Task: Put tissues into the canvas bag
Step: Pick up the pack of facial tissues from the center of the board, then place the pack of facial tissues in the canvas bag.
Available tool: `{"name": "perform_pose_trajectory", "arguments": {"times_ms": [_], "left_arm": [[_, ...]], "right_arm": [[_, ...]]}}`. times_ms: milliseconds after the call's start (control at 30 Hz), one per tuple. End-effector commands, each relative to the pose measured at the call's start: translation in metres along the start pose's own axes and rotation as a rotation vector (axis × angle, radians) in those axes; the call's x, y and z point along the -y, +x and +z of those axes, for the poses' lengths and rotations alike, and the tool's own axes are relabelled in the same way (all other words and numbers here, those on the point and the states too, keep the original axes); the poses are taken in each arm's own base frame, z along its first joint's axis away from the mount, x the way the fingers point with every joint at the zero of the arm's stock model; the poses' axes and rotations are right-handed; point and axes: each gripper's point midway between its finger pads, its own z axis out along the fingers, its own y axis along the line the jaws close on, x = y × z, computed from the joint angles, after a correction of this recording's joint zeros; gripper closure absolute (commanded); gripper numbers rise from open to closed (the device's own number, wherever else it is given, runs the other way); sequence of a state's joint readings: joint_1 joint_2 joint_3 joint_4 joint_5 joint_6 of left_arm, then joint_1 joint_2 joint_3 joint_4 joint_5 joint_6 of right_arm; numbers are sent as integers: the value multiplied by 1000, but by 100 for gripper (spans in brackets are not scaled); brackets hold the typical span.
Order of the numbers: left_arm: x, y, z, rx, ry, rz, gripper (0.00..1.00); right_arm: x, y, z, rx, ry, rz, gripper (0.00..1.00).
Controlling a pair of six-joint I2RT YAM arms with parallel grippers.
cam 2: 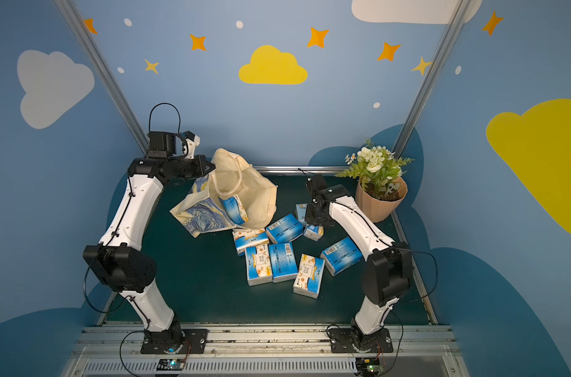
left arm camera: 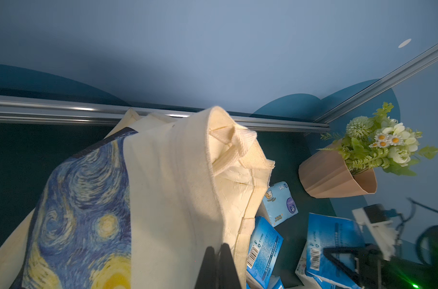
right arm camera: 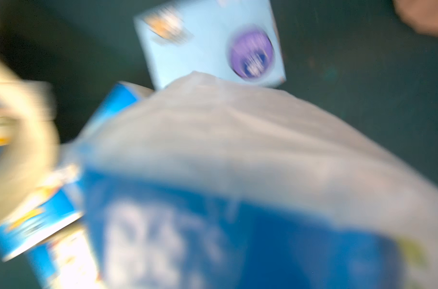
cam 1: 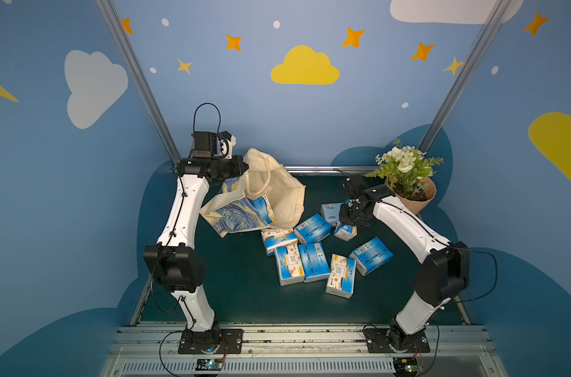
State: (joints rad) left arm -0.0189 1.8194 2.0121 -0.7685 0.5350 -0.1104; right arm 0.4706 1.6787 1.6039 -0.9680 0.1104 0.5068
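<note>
Left end effector (cam 1: 244,165) is pinched tight on the bag's rim, its fingers (left arm camera: 209,270) nipping the cream cloth and lifting that side so the bag (cam 1: 279,192) slumps half open toward the middle of the desk (cam 1: 238,293). It is coarse woven canvas, limp and creased, with a swirling blue-and-yellow print outside and ribbed strap handles. One pack (cam 1: 264,209) already sits in the mouth, on end. Just beside the bag's lip lies the heap of packs (cam 1: 312,228): soft bricks in glossy blue-and-white film, some with orange prints, some showing barcodes, several touching or overlapping. Right end effector (cam 1: 352,219) is down over a small pack (cam 1: 345,232) at the back right of the heap. Its wrist view is filled by a blurred blue-and-white wrapper (right arm camera: 238,175), but whether the jaws stand wide or are clamped on it I cannot tell. A paler pack (right arm camera: 213,42) with a purple mark lies just behind. Off to the right stands a beige faceted pot (cam 1: 418,200) of flowers.

I'd judge this the pick-up of another pack, with most of the job left. Next it wants a firm squeeze that doesn't crush, a lift clear of the neighbours, and a carry across to the held-open mouth
</note>
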Motion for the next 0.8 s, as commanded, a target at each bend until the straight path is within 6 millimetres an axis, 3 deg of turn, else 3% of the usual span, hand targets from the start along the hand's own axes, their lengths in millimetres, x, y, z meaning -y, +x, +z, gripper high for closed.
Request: {"name": "perform_pose_trajectory", "arguments": {"times_ms": [0, 167, 367, 533, 767], "left_arm": [[-4, -3, 8, 0, 10, -12, 96], [-5, -2, 9, -4, 13, -24, 96], [-1, -2, 12, -5, 23, -29, 96], [0, -2, 13, -5, 25, -32, 96], [6, -5, 16, 0, 44, -30, 96]], "right_arm": [[-53, -27, -46, 143, -271, -135, 70], [-122, -38, -72, 189, -645, -243, 67], [-181, -39, -63, 95, -872, -361, 66], [-209, -42, -44, 19, -928, -418, 66], [-223, -50, 12, -26, -743, -490, 64]]}}
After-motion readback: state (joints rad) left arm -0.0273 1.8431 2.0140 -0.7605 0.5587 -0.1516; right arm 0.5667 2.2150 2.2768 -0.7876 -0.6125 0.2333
